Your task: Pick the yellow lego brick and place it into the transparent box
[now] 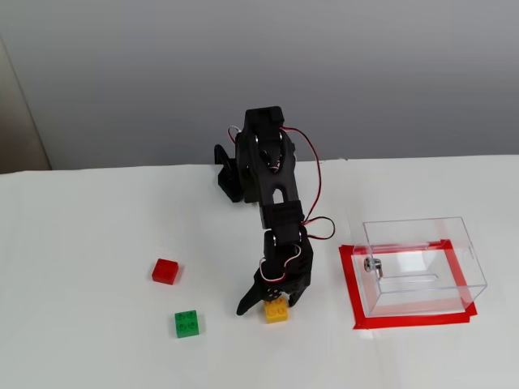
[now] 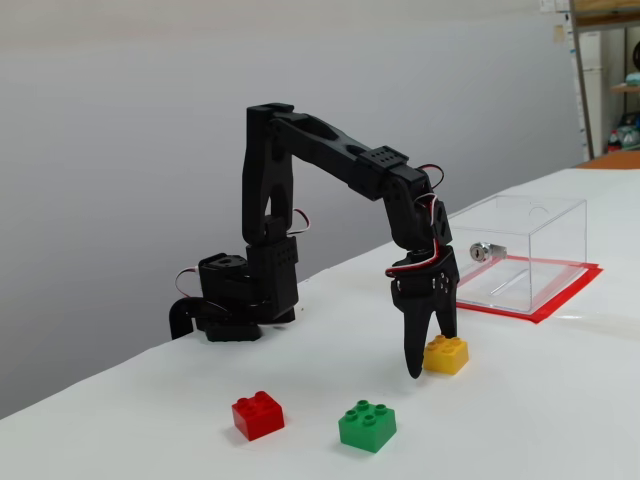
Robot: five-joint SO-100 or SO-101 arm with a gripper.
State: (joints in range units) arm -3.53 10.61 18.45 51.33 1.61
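Note:
The yellow lego brick point(image 1: 277, 310) sits on the white table, also seen in the other fixed view point(image 2: 447, 355). My gripper point(image 1: 268, 306) points down over it, open, with one finger on each side of the brick and the tips near the table; it shows in both fixed views point(image 2: 432, 356). One finger stands a little apart from the brick. The transparent box point(image 1: 459, 253) stands empty to the right of the gripper, with its metal knob point(image 1: 373, 264) facing the arm. It also shows in the other fixed view point(image 2: 545, 235).
A green studded brick point(image 1: 187, 323) and a red brick point(image 1: 165, 271) lie left of the gripper, also in the other fixed view: green point(image 2: 367, 426), red point(image 2: 257, 415). The box stands inside a red tape frame point(image 1: 349, 279). The arm base point(image 1: 231, 174) is at the table's back edge.

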